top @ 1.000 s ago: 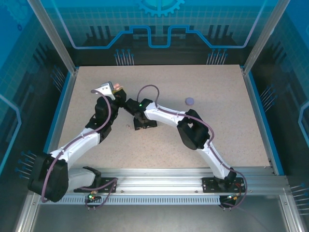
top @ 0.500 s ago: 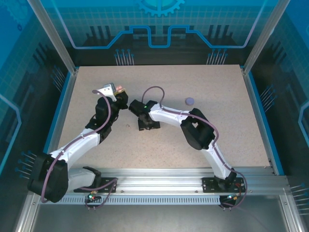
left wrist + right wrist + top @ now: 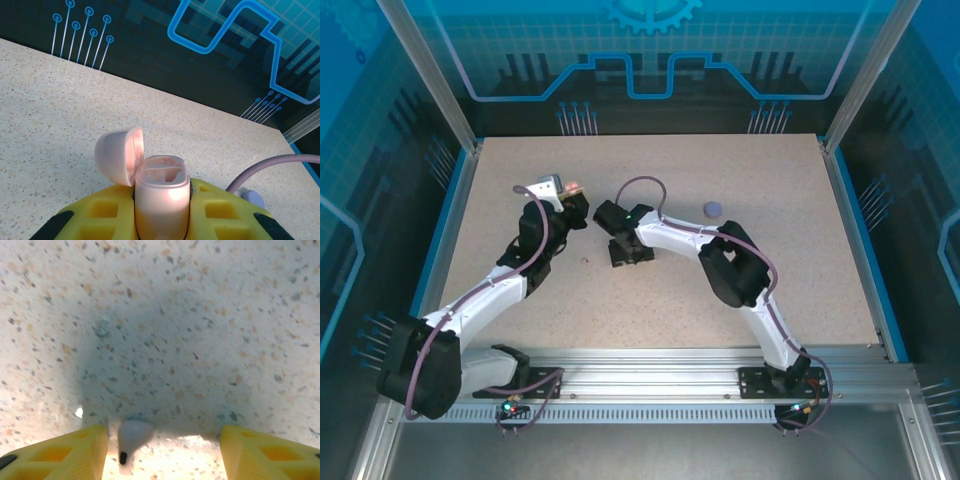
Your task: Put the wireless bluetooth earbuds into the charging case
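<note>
Pink case (image 3: 162, 195) (lid (image 3: 117, 155) open) clamped upright in left gripper (image 3: 161, 220).

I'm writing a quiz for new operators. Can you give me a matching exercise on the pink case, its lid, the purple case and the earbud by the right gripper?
Things:
1. pink case
2. lid of the pink case
3. purple case
4. earbud

States:
a. lies on the table between the open jaws of the right gripper
b. flipped open
c. clamped upright in the left gripper
d. sits on the table, apart from both grippers

Pairs: 1-c; 2-b; 3-d; 4-a
</note>
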Tool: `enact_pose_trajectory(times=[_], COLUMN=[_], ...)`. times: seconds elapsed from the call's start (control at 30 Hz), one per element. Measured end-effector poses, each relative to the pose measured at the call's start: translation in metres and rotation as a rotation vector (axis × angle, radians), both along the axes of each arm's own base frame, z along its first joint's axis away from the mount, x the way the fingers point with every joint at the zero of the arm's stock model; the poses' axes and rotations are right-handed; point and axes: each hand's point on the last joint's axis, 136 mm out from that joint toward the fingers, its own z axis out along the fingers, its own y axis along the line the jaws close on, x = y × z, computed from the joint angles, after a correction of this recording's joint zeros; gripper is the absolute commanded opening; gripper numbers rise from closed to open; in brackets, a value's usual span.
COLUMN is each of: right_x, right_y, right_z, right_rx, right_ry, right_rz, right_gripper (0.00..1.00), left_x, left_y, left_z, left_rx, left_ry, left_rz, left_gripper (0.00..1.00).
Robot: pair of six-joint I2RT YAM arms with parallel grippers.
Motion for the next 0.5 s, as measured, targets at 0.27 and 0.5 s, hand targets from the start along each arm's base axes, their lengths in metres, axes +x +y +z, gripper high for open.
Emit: enact_pose_trajectory(times=[0.27,0.5], right_x=[0.0067,0.0045], right_y=[0.0073,0.0021], right_z=[0.0022,-0.0017], right_rx=[0.009,-0.007], right_ry=[-0.004,-0.002], right_rz=[-0.018,-0.025], right_gripper=[0.46,0.33], left_x=[-0.0003,-0.001], left_y=[0.0001,-0.0021], left_z=[-0.0013,-0.0023], left_rx=[0.001,-0.001], left_ry=[0.005,0.01], left_rz=[0.0,-0.013], left_gripper=[0.0,0.0])
